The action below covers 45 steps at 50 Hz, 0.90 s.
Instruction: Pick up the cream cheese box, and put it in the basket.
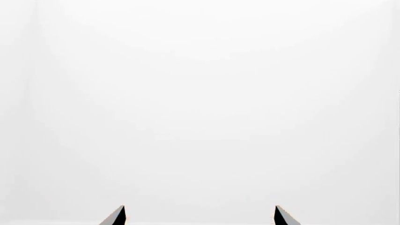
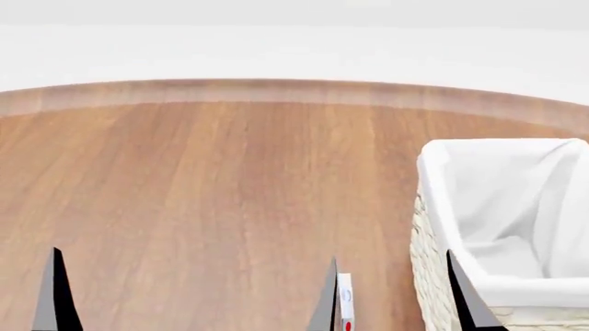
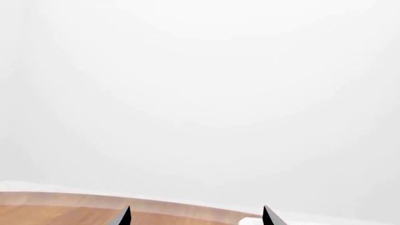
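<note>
The cream cheese box (image 2: 345,307) shows in the head view as a thin white strip with a blue and a red mark, at the bottom edge. It stands just beside the left finger (image 2: 327,296) of my right gripper (image 2: 396,307), inside its open span; I cannot tell if they touch. The other finger (image 2: 463,296) overlaps the basket's near corner. The basket (image 2: 429,262), cream wicker with a white liner, stands at the right. My right gripper (image 3: 196,216) is open in its wrist view. My left gripper (image 1: 200,215) is open and empty; one fingertip (image 2: 57,289) shows at the lower left.
The wooden table (image 2: 230,193) stretches ahead to a curved far edge (image 2: 276,89), with a white background behind. The right wrist view shows the table's far edge (image 3: 156,206) and a white patch by one finger. The left wrist view shows only white.
</note>
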### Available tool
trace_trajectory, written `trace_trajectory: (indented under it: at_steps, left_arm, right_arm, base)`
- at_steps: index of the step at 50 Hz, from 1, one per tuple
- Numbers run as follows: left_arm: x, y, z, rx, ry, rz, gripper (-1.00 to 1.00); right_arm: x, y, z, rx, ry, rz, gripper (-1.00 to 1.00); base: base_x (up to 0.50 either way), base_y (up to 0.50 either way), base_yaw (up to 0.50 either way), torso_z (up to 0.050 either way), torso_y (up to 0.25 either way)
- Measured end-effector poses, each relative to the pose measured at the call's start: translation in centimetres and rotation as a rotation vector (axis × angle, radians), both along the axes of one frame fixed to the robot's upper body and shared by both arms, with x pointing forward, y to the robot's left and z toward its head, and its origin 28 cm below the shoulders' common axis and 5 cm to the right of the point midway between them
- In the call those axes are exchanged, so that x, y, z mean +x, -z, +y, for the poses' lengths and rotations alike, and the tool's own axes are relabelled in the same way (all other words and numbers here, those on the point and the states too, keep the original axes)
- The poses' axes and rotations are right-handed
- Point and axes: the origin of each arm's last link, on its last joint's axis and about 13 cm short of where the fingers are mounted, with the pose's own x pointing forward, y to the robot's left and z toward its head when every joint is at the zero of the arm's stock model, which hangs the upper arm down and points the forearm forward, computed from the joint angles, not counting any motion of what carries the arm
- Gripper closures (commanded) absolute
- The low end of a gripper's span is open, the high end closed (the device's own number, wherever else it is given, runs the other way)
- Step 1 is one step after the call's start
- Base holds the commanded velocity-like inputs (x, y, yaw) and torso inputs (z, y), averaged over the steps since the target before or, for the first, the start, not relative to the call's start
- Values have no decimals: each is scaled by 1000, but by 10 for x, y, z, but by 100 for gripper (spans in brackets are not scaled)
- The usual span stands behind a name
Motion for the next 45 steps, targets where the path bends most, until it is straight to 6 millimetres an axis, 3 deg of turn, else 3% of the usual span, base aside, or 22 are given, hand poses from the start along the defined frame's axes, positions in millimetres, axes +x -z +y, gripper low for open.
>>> trace_trajectory:
  at_steps: [11,22,35,45]
  left_arm:
    - [0,0,0,-2,-1,4,-100]
    - [-1,-1,1,-12,-2,11,-100]
    - [0,-4,3,-61,8,51,-100]
    - [0,-3,3,-64,16,76,-100]
  right_arm:
    - [3,-7,0,21,2,-1,-100]
    - [26,-44,3,18,-3,-40,-100]
    - [87,-92,13,32,-43,-44,-100]
    - [145,-104,24,41,-44,51,-100]
  base:
    - [0,0,0,0,0]
    - [0,0,0,0,0]
    - [0,0,0,0,0]
    - [0,0,0,0,0]
